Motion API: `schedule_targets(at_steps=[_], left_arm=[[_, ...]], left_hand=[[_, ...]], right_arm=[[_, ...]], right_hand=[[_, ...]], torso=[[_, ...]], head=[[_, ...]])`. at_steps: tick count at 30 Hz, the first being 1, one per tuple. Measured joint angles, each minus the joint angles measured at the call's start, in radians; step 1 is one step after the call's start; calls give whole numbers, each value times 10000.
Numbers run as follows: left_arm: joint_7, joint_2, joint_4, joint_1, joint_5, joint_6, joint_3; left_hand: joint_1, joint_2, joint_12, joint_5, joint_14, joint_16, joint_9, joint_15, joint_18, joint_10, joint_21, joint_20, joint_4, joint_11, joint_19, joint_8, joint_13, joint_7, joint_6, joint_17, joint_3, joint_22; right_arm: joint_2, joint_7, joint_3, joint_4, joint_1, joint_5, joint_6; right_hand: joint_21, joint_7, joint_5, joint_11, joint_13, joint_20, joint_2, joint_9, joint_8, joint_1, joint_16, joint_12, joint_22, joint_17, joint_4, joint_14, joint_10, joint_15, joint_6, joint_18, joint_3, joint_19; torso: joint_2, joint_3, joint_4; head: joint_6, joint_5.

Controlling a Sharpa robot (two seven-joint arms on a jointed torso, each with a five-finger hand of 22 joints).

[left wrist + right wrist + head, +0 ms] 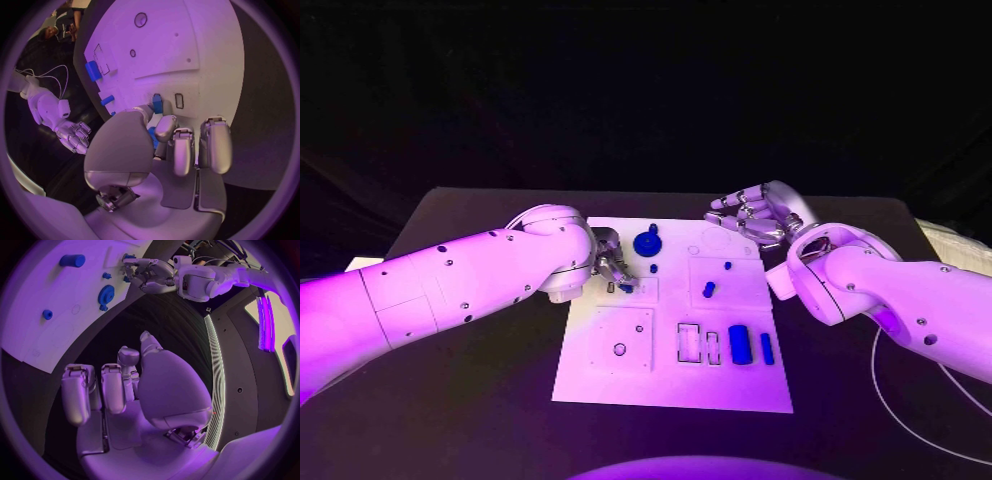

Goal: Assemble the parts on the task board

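Note:
The white task board [675, 375] lies in the middle of the black table. My left hand [607, 262] hovers over its left edge and pinches a small blue part [157, 104] between thumb and finger, beside a small rectangular slot [179, 100]. A blue gear [648, 241] stands on the board's far side, just right of that hand. Small blue pegs [708, 290] stand mid-board. Two blue blocks [738, 344] stand by the rectangular slots [688, 342] on the near right. My right hand [753, 214] hangs over the board's far right corner, fingers apart, holding nothing.
Black table [473, 400] surrounds the board on all sides. A white cable [891, 385] trails across the table at the near right. The right wrist view shows the gear [105, 294], a blue cylinder [72, 260] and my left hand [150, 272] beyond the board's edge.

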Motion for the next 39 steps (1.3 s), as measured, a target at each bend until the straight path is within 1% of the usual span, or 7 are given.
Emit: schedule_targets(at_steps=[8, 12, 17, 20, 25, 30, 39], left_arm=[[-1, -9, 19, 3, -19, 24, 0], [-6, 0, 14, 3, -30, 31, 0], [-13, 41, -34, 2, -33, 50, -7], [-23, 84, -95, 7, -41, 63, -15], [-37, 148, -198, 11, -71, 85, -31], [-50, 192, -254, -1, -100, 95, -54], [-75, 244, -337, -1, -149, 121, -54]], left_hand=[[-115, -45, 0, -1, 0, 0, 3, 0, 1, 8, 0, 0, -99, -8, 0, -1, 11, -11, 12, 0, 99, 3], [-359, -55, 0, -29, 0, 0, 22, 0, 1, 22, 39, 0, -360, -22, 0, 53, 34, -12, 13, 0, 296, 8], [-764, -147, 0, -39, 0, 0, 73, 0, 1, 80, 39, 0, -905, -44, 0, 89, 75, 5, 98, 8, 560, 7], [-1042, -142, 68, -38, 0, 0, 66, 0, 1, 99, 39, 0, -1002, -62, 0, 119, 120, -42, 179, 7, 466, 7], [-1400, -124, 135, -37, 0, 0, 109, 0, 1, 171, 77, 0, -806, -65, 0, 138, 222, -214, 430, 7, -1, 7], [-1811, -108, 221, -33, 0, 0, 180, 0, 1, 259, 77, 0, -580, -80, 0, 176, 307, -284, 602, 6, -535, 6], [-1973, -67, 240, -25, 0, 0, 158, 0, 0, 294, 117, 0, -403, -115, 0, 113, 381, -267, 657, 6, -1241, 5]], right_arm=[[-13, 30, -1, 0, -7, 1, -7], [-12, 39, -1, 1, -13, 2, -9], [-11, 49, -1, 1, -19, 4, -14], [-10, 54, -1, 2, -23, 8, -16], [-14, 60, -1, 4, -25, 14, -17], [-14, 66, -1, 4, -29, 23, -18], [-14, 84, -2, 2, -34, 63, -25]], right_hand=[[0, 0, 0, 0, -1, 0, 0, 0, 0, 0, 0, 0, 0, -1, 0, 0, 0, 0, 0, 0, 0, 0], [0, 0, 62, 0, -1, 0, 0, 0, 0, 0, 0, 42, -1, -1, 0, 0, 1, 0, 0, 0, 0, 0], [0, 0, 62, 0, -2, 0, 0, 0, 0, 0, 0, 42, -1, -2, 0, 0, 1, 0, 0, 0, 0, 0], [0, 0, 61, 0, -2, 0, 0, 0, 0, 0, 0, 42, -1, -2, 0, 0, 1, 0, 0, 0, 0, 0], [0, 0, 61, 1, -3, 0, 0, 0, 0, 1, 0, 42, -1, -2, 0, 0, 1, 0, 0, 0, 0, 0], [0, 0, 61, 1, -3, 0, 0, 0, 0, 1, 0, 41, 4, -11, 0, 0, 1, 0, 0, 0, 0, 0], [-36, 0, 61, 1, -4, 1, -1, 0, 0, 1, -39, 41, 6, -60, 0, 0, 1, 0, 0, 1, 0, 0]], torso=[[2, -6, -5], [5, -5, -6], [7, -3, -7], [7, -2, -8], [7, 0, -11], [7, 5, -16], [7, 9, -13]], head=[[-12, 0], [-20, 1], [-28, 6], [-41, 6], [-54, 6], [-68, -7], [-82, -30]])
